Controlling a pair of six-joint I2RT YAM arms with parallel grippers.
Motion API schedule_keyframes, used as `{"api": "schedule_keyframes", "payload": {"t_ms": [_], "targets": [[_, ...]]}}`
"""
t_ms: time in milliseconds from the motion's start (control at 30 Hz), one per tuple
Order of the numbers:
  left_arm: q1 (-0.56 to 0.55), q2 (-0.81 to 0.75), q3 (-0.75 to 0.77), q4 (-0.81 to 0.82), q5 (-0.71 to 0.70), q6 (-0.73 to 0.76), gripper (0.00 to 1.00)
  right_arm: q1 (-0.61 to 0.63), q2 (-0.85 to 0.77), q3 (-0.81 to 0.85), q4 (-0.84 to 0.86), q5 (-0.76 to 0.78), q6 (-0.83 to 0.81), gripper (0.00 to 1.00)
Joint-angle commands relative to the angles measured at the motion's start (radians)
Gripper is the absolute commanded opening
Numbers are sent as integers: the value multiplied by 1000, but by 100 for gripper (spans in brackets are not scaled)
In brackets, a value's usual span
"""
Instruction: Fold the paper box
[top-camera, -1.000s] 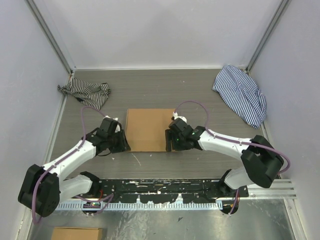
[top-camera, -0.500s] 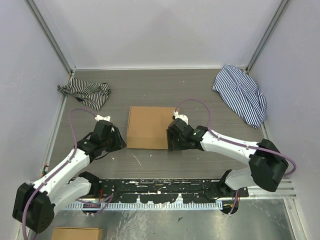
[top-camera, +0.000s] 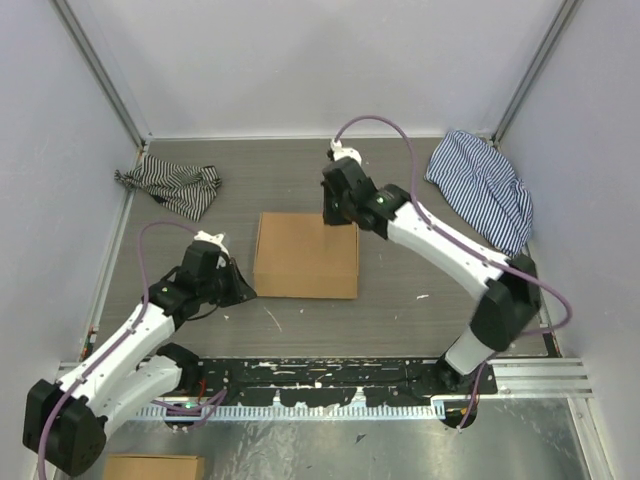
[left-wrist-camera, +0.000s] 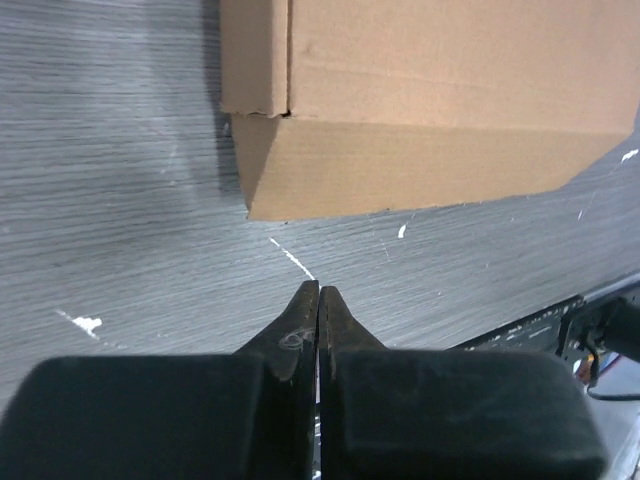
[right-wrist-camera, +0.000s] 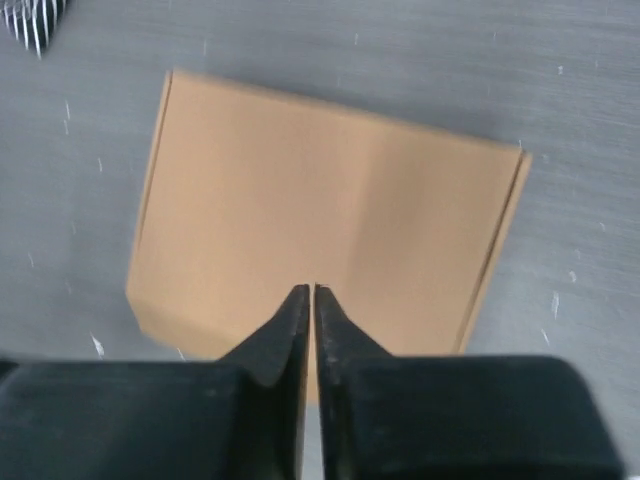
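The box (top-camera: 305, 255) lay closed on the tabletop (top-camera: 420, 270). The left tool (left-wrist-camera: 318, 300), pinched together and empty, sat just off the box's near-left corner. The right tool (right-wrist-camera: 305, 295), likewise closed and empty, hung over its far edge. The cardboard looked light and stiff and would probably slide, so a side wall seemed the best hold.

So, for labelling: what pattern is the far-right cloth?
Blue-and-white stripes on that cloth; clearest in the top view.
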Motion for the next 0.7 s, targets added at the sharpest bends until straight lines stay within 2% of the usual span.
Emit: {"api": "schedule_keyframes", "payload": {"t_ms": [0,133,233,367,500,667], "targets": [[0,78,5,113,133,18,0,-149,192,175,123,-140,-87,2],[-11,99,-20,187,156,21,0,-194,393,362,164,-175,-150,1],[-22,99,-29,213,136,13,0,-213,554,542,119,-186,-172,1],[-40,133,-29,208,97,15,0,-242,736,693,61,-266,-183,1],[-67,207,-21,195,54,23,0,-245,819,742,31,-343,-202,1],[-110,306,-29,236,13,24,0,-244,847,709,20,-432,-233,2]]}}
